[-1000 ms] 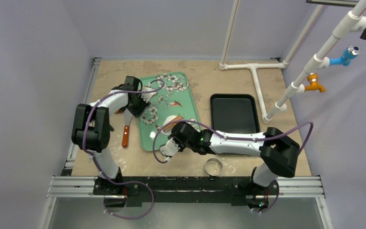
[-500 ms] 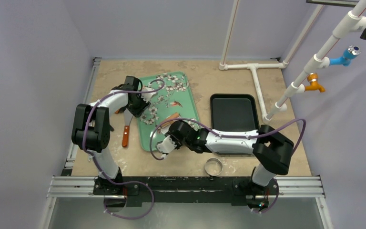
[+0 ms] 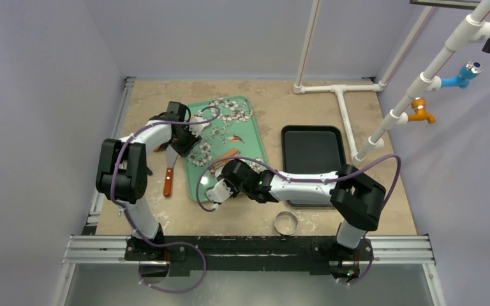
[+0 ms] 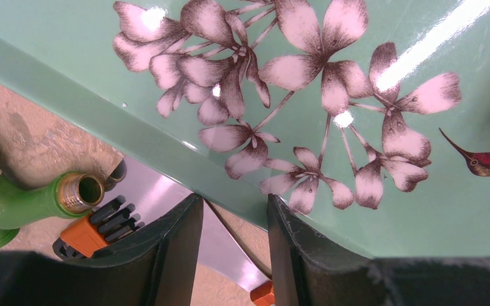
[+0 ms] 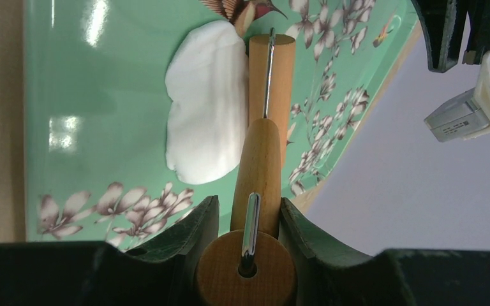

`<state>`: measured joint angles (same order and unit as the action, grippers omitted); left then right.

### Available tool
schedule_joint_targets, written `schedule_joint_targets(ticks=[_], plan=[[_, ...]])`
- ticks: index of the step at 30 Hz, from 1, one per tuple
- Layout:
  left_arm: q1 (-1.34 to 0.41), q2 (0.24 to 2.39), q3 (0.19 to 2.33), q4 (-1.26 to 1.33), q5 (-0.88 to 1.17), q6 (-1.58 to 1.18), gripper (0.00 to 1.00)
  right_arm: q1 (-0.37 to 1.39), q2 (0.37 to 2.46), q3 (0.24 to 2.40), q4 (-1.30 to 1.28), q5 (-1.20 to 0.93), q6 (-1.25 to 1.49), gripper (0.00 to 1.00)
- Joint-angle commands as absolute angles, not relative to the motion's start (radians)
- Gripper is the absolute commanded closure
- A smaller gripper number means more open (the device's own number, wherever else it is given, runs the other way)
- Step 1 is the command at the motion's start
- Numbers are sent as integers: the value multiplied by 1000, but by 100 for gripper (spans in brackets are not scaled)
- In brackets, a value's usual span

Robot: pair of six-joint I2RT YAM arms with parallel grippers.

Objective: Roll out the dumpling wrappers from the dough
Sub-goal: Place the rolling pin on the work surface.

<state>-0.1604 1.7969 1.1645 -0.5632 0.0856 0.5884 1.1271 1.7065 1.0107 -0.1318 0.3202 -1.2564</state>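
The right hand [image 5: 245, 210] is closed on the handle of the rolling pin [image 5: 271, 83], whose roller touches one edge of the flattened dough [image 5: 204, 121] on the green tray [image 5: 89, 95]. It should press evenly, roll across the dough and stop short of the rim. The left hand [image 4: 235, 210] sits at the tray's rim, fingers part-way apart; I cannot tell whether it pinches the rim. A spatula [image 3: 168, 178] lies on the desk [image 3: 281, 108] just beside the tray, so the open room is toward the tray's middle.

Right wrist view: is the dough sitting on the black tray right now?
No, the dough lies flattened on the green floral tray, beside the rolling pin.
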Motion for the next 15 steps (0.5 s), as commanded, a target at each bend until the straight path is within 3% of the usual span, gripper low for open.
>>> schedule_joint_targets(ticks=[1, 10, 15], plan=[[-163, 1785, 1155, -627, 88, 621, 60, 1116, 1764, 903, -469, 173, -1204, 100], [-163, 1773, 1159, -632, 93, 621, 60, 1176, 1628, 761, -546, 173, -1086, 100], [-163, 1774, 1160, -637, 94, 622, 60, 1161, 1770, 851, -482, 172, -1145, 100]])
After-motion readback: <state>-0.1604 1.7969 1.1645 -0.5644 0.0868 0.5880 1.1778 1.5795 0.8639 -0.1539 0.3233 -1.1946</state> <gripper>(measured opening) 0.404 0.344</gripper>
